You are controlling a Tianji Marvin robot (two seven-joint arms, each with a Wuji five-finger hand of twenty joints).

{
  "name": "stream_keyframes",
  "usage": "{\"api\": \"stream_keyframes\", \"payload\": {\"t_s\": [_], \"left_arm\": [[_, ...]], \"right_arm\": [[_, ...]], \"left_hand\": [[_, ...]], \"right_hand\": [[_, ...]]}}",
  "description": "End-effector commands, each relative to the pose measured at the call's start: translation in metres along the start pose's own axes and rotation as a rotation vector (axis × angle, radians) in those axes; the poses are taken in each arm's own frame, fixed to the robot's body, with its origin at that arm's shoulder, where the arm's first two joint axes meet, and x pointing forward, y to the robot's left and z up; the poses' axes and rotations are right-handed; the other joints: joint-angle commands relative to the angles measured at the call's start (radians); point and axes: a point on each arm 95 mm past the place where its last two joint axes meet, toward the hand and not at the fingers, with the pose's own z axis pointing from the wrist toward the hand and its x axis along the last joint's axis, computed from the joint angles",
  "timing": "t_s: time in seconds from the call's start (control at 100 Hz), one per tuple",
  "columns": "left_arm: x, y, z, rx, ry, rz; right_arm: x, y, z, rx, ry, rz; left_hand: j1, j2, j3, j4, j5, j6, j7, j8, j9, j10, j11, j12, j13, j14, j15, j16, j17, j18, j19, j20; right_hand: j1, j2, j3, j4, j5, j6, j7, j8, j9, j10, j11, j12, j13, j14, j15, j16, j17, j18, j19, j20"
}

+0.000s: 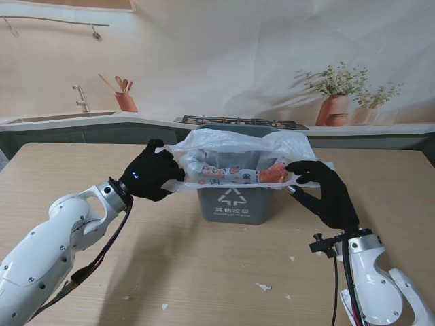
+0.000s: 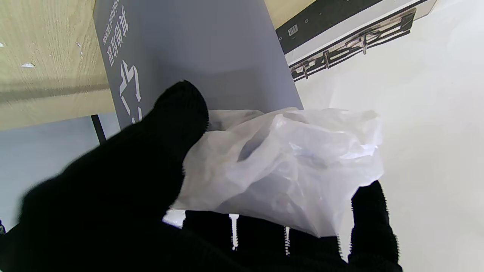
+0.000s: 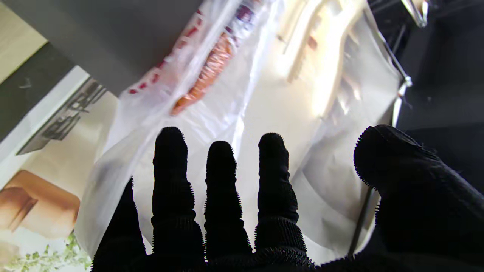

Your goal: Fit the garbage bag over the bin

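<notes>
Translucent white plastic, that's the garbage bag point(image 1: 234, 153), and it's sitting stretched over the mouth of the grey bin point(image 1: 234, 204) in the middle of the wooden counter point(image 1: 204, 272), with some printed red and orange bits showing along the near edge; stuff like this looks feather-light, floppy and slick, so I'd guess it slides off the rim the second tension drops, and the place to hold it is the bunched hem at each side, not the flat middle; left robot hand point(image 1: 153, 178) is clamped on a wad of film by the bin's left corner, and its wrist view makes that clear, thumb point(image 2: 177, 113) pressing crumpled bag against the fingers right next to the bin wall point(image 2: 196, 49); right robot hand point(image 1: 326, 190) is at the other corner touching the bag edge, but honestly I can't tell if it's pinching anything; its wrist view shows fingers point(image 3: 219, 177) spread over the film with the thumb apart, which the stand view hides; only the stand view shows the whole bin, but the little white scraps point(image 1: 264, 286) on the counter show in the left wrist view too.
</notes>
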Motion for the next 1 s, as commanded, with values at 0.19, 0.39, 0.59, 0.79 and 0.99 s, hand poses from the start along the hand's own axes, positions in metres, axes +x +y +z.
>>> {"api": "stream_keyframes", "payload": {"t_s": [0.19,0.39,0.59,0.79,0.99], "left_arm": [[0.001,0.006,-0.002,-0.026,-0.004,-0.006],[0.002,0.005,-0.001,-0.025,-0.001,-0.007],[0.003,0.005,0.0,-0.024,-0.003,-0.011],[0.004,0.005,0.001,-0.024,0.001,-0.01],[0.004,0.005,0.001,-0.026,-0.001,-0.011]], "right_arm": [[0.021,-0.005,0.017,-0.144,0.101,0.114],[0.042,-0.017,0.02,-0.182,0.014,0.396],[0.047,-0.013,0.009,-0.13,-0.017,0.4],[0.065,-0.016,0.004,-0.128,0.09,0.531],[0.071,-0.022,0.015,-0.114,0.291,0.284]], "left_hand": [[0.021,-0.033,0.034,-0.03,0.056,0.01,0.059,0.022,0.019,0.029,0.025,0.027,-0.005,0.018,0.029,0.028,-0.019,0.038,0.042,0.022],[0.022,-0.036,0.035,-0.031,0.058,0.014,0.059,0.02,0.022,0.03,0.023,0.031,-0.003,0.018,0.031,0.03,-0.018,0.038,0.044,0.023],[0.023,-0.038,0.039,-0.031,0.063,0.02,0.059,0.018,0.026,0.032,0.02,0.035,-0.002,0.02,0.032,0.032,-0.019,0.039,0.046,0.024],[0.021,-0.039,0.04,-0.032,0.062,0.019,0.059,0.017,0.028,0.029,0.019,0.037,-0.001,0.018,0.031,0.032,-0.019,0.04,0.046,0.024],[0.021,-0.038,0.041,-0.032,0.062,0.019,0.059,0.016,0.027,0.029,0.017,0.039,0.0,0.017,0.031,0.033,-0.019,0.041,0.046,0.024]], "right_hand": [[0.024,-0.001,0.054,0.026,-0.036,-0.029,0.045,0.005,-0.018,-0.013,0.045,0.014,-0.029,-0.015,0.072,0.032,0.048,-0.056,-0.073,0.184],[-0.028,0.019,0.034,0.02,-0.163,0.006,0.052,0.0,-0.123,-0.02,0.095,0.032,-0.122,-0.024,0.123,0.061,0.009,-0.098,-0.017,0.22],[-0.062,0.019,-0.03,0.026,-0.202,-0.012,0.035,-0.007,-0.163,-0.034,0.085,0.014,-0.15,-0.03,0.087,0.039,-0.075,-0.052,0.081,0.205],[0.013,-0.02,0.026,0.028,-0.099,-0.011,0.03,-0.019,-0.032,-0.021,0.017,-0.006,0.005,-0.016,0.049,0.017,0.034,0.01,0.134,0.098],[0.031,-0.087,0.211,0.003,0.004,-0.006,0.052,-0.025,0.075,-0.025,0.016,0.006,0.118,-0.022,0.08,0.024,0.08,-0.06,0.405,0.096]]}}
